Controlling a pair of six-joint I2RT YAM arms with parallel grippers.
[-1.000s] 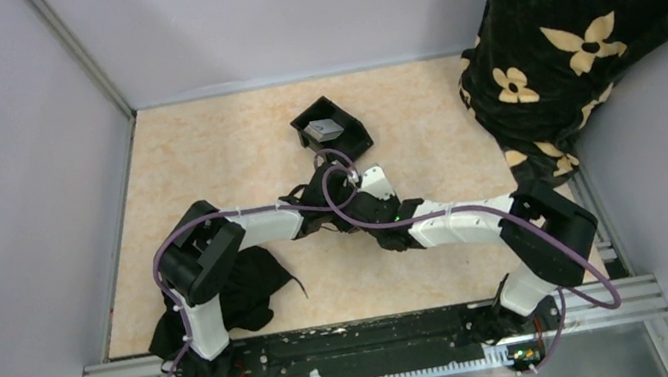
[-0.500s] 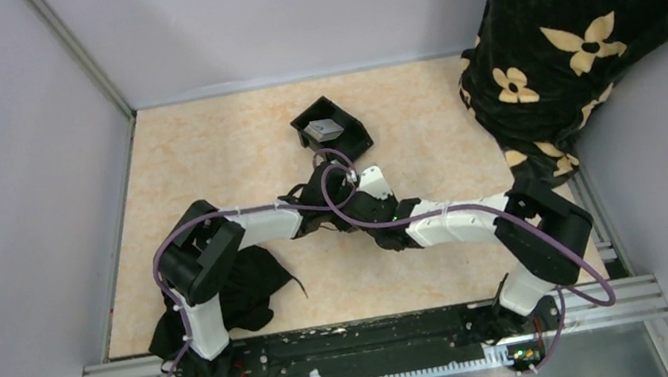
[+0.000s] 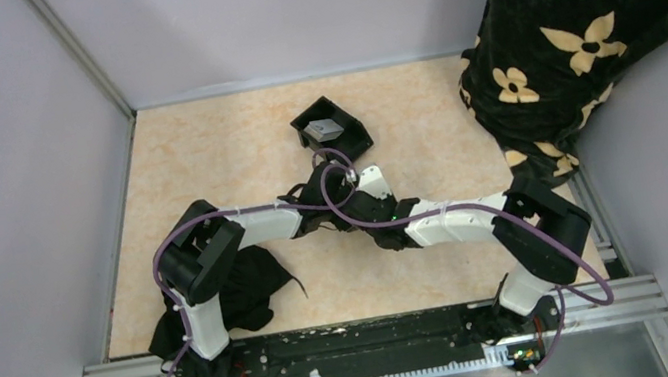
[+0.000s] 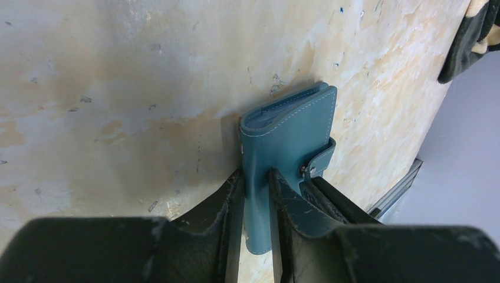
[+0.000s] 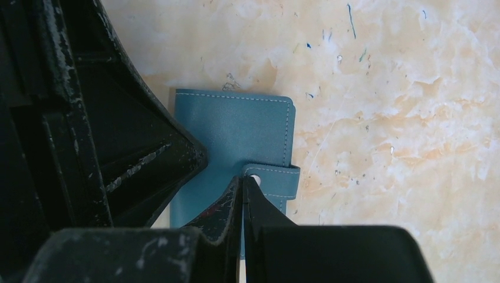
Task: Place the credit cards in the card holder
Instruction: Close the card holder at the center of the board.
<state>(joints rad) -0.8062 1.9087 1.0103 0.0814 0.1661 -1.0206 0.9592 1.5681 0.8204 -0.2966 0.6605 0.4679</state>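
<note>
The teal card holder (image 4: 289,127) lies tilted on the table, closed, with its snap tab (image 4: 321,158) sticking out. My left gripper (image 4: 257,177) is shut on the holder's near edge. In the right wrist view the holder (image 5: 236,130) lies ahead, and my right gripper (image 5: 243,180) is shut with its tips against the snap tab (image 5: 277,177). In the top view both grippers (image 3: 335,188) meet at mid-table and hide the holder. A grey-silver card (image 3: 326,131) lies in the black tray (image 3: 348,141). The tan-yellow card is out of view.
A black cloth (image 3: 244,284) lies by the left arm's base. A black blanket with tan flowers (image 3: 586,17) is heaped at the back right. Grey walls close in the left side and back.
The right arm's elbow has shifted slightly left. Both grippers stay at the holder.
</note>
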